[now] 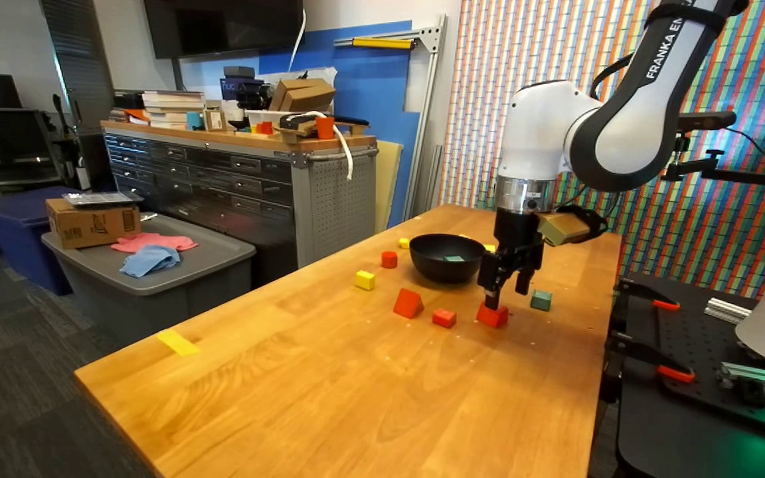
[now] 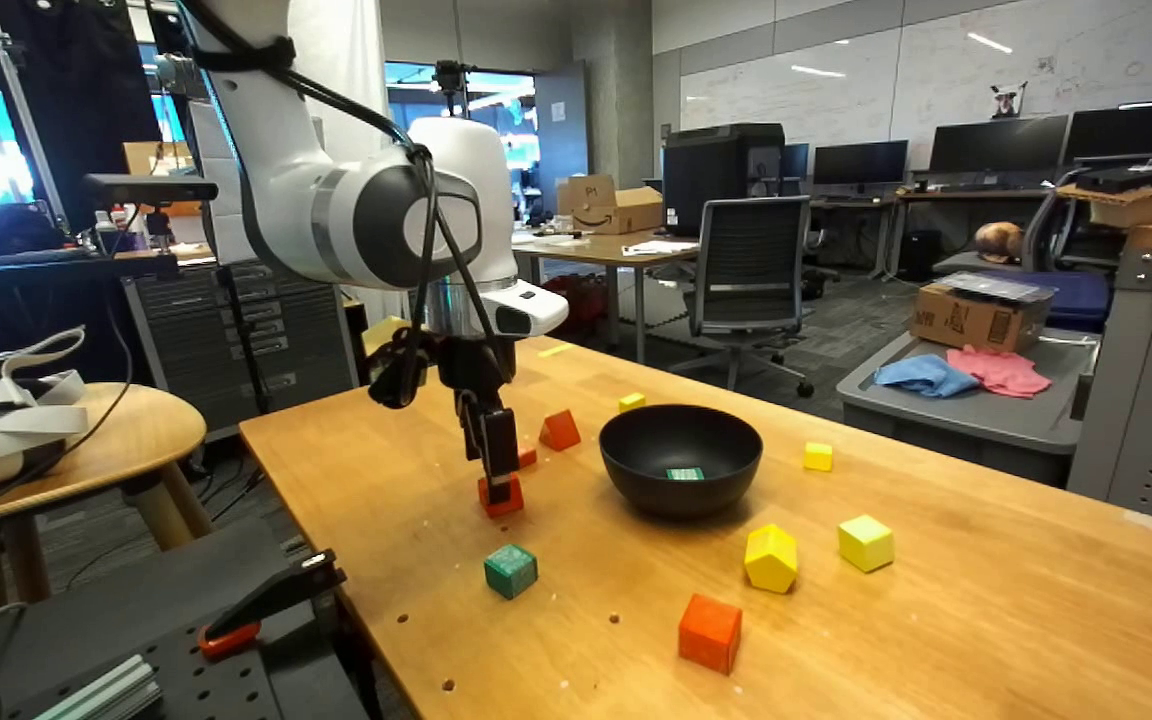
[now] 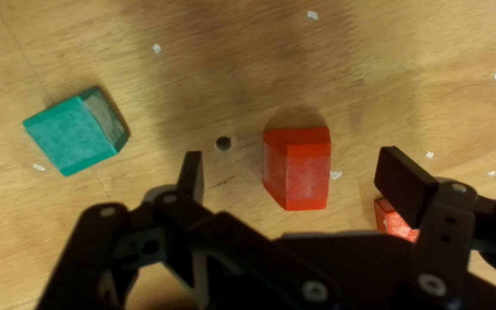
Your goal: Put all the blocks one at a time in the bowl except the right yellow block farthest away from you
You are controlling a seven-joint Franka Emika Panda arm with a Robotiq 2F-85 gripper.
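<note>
A wooden table [image 1: 329, 398], a grey bin [image 1: 222, 255] near it. The gripper [image 1: 507, 297] gapes wide. The black bowl [image 2: 636, 490] holds 1 green block [image 2: 684, 474]. 10 blocks [image 2: 866, 543] lie outside: in the wrist view 1 red block [image 3: 299, 172] shows between the fingers [image 3: 193, 174], another red block [image 3: 394, 226] partly behind 1.

Worktop [image 1: 349, 398] is carrying a bowl [image 1: 444, 271], around it are lying red blocks [image 1: 408, 303], yellow blocks [image 2: 866, 543], a green block [image 2: 511, 571], a yellow strip [image 1: 178, 342] is lying near an edge
</note>
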